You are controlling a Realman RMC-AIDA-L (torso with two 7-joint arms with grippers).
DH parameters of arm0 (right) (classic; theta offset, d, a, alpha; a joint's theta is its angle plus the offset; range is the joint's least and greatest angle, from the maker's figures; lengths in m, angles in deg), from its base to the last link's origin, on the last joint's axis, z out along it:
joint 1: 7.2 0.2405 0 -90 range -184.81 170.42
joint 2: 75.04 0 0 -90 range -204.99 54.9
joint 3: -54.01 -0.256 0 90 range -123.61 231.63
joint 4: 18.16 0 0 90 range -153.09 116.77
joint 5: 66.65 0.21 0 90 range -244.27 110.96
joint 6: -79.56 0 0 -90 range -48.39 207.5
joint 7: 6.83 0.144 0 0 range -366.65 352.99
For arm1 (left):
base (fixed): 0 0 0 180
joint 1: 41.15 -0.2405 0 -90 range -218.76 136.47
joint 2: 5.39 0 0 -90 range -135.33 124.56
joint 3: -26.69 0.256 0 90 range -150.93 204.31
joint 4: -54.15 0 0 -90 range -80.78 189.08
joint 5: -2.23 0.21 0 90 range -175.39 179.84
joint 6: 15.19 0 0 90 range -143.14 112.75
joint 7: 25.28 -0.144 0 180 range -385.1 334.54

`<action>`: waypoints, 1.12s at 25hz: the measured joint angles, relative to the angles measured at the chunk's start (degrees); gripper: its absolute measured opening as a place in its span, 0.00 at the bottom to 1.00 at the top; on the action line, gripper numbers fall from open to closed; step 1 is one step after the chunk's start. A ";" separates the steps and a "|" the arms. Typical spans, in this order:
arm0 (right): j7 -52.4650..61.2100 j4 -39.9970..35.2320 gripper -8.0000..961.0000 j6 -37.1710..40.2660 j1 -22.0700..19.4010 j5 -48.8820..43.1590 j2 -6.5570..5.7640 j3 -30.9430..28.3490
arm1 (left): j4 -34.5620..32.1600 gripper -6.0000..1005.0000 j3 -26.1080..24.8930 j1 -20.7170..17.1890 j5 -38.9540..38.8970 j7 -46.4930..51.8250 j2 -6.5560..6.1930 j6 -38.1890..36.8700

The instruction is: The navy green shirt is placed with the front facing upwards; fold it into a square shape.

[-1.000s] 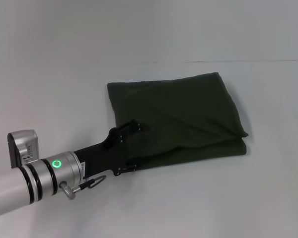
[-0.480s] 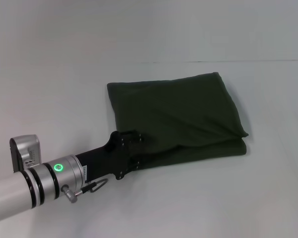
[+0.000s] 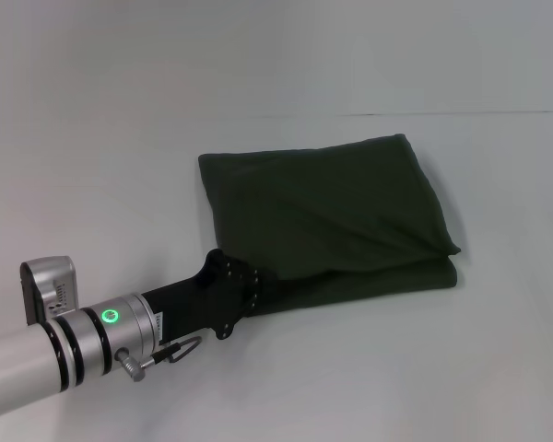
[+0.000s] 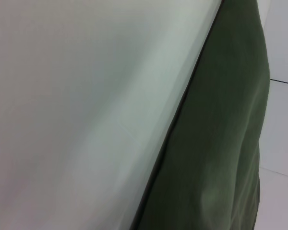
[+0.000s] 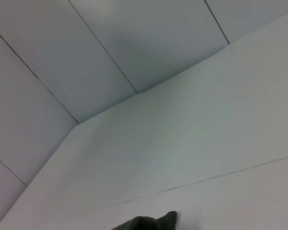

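The navy green shirt (image 3: 327, 216) lies on the white bench (image 3: 369, 368), a little to the right of the middle, already folded into a thick packet that is nearly square. Only plain green cloth is seen on top; no print and no collar are visible. The far edge and the right edge look straight, but the near edge shows two layers which do not lie exactly one over the other, and soft creases run across the top.

I judge that the folding is almost done and the step in hand is to finish the near left corner. To do it well, the gripper should close low and gently on the near left edge of the cloth, so that the layers do not shift. If the gripper pulls only one layer, the square shape will open again.

The left gripper (image 3: 249, 281) is at this near left corner, touching or just over the edge of the shirt. The left arm comes in low from the near left, almost flat to the bench. The gripper is closing. The right gripper is not seen in any view
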State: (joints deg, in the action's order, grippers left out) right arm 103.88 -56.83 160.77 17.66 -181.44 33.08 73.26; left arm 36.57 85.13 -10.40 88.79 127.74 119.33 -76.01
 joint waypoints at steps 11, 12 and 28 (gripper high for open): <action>0.15 0.00 0.55 0.01 -0.26 0.00 -0.02 0.00 | -0.01 0.04 -0.47 -1.03 -0.01 -1.67 0.00 -2.19; 0.20 0.00 0.55 0.08 -0.25 0.00 -0.02 0.00 | -0.05 0.04 -0.71 -1.52 -0.37 -2.16 0.00 -2.83; 0.27 0.53 0.55 0.05 0.03 0.00 0.20 0.00 | -1.71 0.04 -2.09 -4.37 -2.34 -4.36 -0.10 -7.62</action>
State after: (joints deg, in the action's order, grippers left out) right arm 104.15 -56.30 160.82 17.69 -181.44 33.28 73.26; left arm 34.85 83.05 -14.78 86.45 123.37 119.23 -83.63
